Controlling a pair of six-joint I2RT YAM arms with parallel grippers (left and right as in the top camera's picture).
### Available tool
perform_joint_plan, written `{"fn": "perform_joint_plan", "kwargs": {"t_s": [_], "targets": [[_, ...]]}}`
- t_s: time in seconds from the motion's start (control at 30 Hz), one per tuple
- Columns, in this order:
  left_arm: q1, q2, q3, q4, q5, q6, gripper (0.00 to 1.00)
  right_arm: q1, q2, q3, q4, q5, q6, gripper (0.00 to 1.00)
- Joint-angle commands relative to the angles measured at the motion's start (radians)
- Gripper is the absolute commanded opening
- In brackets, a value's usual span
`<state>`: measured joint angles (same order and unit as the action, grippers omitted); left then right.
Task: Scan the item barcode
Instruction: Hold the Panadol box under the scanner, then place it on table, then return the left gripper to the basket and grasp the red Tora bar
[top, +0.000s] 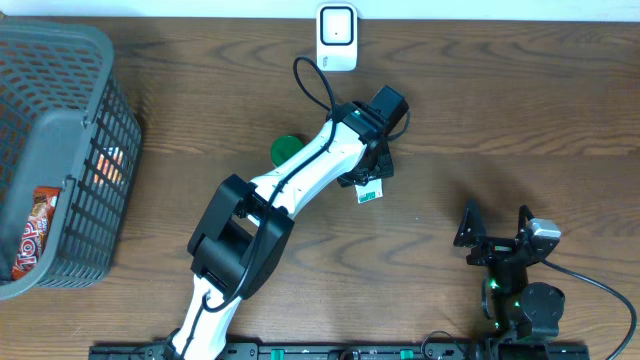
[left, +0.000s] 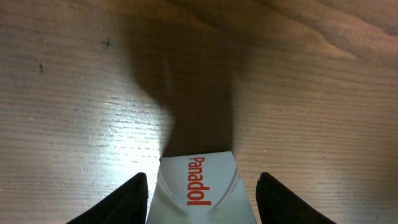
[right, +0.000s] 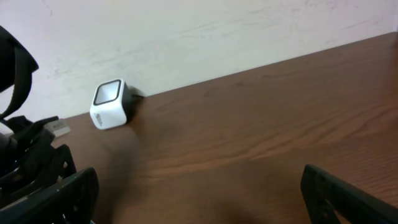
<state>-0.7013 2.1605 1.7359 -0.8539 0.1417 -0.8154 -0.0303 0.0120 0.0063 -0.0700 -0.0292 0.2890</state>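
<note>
Narrowed partway, my left claw (left: 202, 182) grips the Panadol box (left: 208, 190) by its sides over the worktop (left: 74, 93), near the scanner (top: 337, 37); it looks light, crushable card, so I squeeze gently.

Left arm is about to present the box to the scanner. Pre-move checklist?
1. Grip: ok; the box sits in the left gripper.
2. Barcode towards the scanner: cannot tell; no barcode shows.
3. Scanner in place: ok; it stands at the back edge of the table, apart from the box.
4. Right gripper out of the way: ok; open, at the front.
5. Green item beneath the left arm: cannot tell if it clears.
</note>
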Motion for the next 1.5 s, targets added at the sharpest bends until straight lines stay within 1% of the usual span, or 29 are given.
{"fn": "perform_joint_plan", "kwargs": {"t_s": [0.0, 0.17, 0.2, 0.23, 0.27, 0.37, 0.6, 0.77, 0.87, 0.9, 0.97, 1.07, 1.13, 1.17, 1.23, 1.33, 1.4, 1.47], "targets": [[0.003, 0.069, -0.012, 0.007, -0.051, 0.011, 0.57, 0.005, -0.006, -0.001, -0.003, 0.002, 0.01, 0.99], [0.011, 0.03, 0.0, 0.007, -0.052, 0.058, 0.71, 0.005, -0.006, -0.001, -0.003, 0.002, 0.01, 0.99], [0.013, 0.015, 0.007, 0.007, -0.053, 0.074, 0.77, 0.005, -0.006, -0.001, -0.003, 0.002, 0.01, 0.99], [0.017, 0.0, 0.014, 0.006, -0.054, 0.084, 0.8, 0.005, -0.006, -0.001, -0.003, 0.002, 0.01, 0.99], [0.021, -0.019, 0.019, 0.007, -0.053, 0.09, 0.82, 0.005, -0.006, -0.001, -0.003, 0.002, 0.01, 0.99], [0.032, -0.089, 0.026, 0.01, -0.055, 0.09, 0.83, 0.005, -0.006, -0.001, -0.003, 0.002, 0.01, 0.99], [0.053, -0.297, 0.026, 0.015, -0.057, 0.135, 0.86, 0.005, -0.006, -0.001, -0.003, 0.002, 0.01, 0.99], [0.057, -0.465, 0.026, 0.018, -0.065, 0.188, 0.87, 0.005, -0.006, -0.001, -0.003, 0.002, 0.01, 0.99], [0.075, -0.593, 0.026, -0.021, -0.16, 0.223, 0.88, 0.005, -0.006, -0.001, -0.003, 0.002, 0.01, 0.99], [0.087, -0.64, 0.026, -0.046, -0.211, 0.236, 0.91, 0.005, -0.006, -0.001, -0.003, 0.002, 0.01, 0.99], [0.126, -0.742, 0.026, -0.109, -0.333, 0.24, 0.93, 0.005, -0.006, -0.001, -0.003, 0.002, 0.01, 0.99], [0.242, -0.901, 0.026, -0.197, -0.521, 0.239, 0.98, 0.005, -0.006, -0.001, -0.003, 0.002, 0.01, 0.99], [0.354, -0.986, 0.026, -0.236, -0.585, 0.239, 1.0, 0.005, -0.006, -0.001, -0.003, 0.002, 0.01, 0.99], [0.422, -1.019, 0.026, -0.248, -0.607, 0.24, 0.98, 0.005, -0.006, -0.001, -0.003, 0.002, 0.01, 0.99], [0.582, -1.067, 0.026, -0.262, -0.614, 0.248, 0.98, 0.005, -0.006, -0.001, -0.003, 0.002, 0.01, 0.99], [0.804, -1.083, 0.026, -0.264, -0.613, 0.261, 0.98, 0.005, -0.006, -0.001, -0.003, 0.002, 0.01, 0.99], [0.948, -1.064, 0.026, -0.263, -0.575, 0.257, 0.98, 0.005, -0.006, -0.001, -0.003, 0.002, 0.01, 0.99], [1.061, -1.024, 0.026, -0.264, -0.507, 0.258, 0.98, 0.005, -0.006, -0.001, -0.003, 0.002, 0.01, 0.99]]}}
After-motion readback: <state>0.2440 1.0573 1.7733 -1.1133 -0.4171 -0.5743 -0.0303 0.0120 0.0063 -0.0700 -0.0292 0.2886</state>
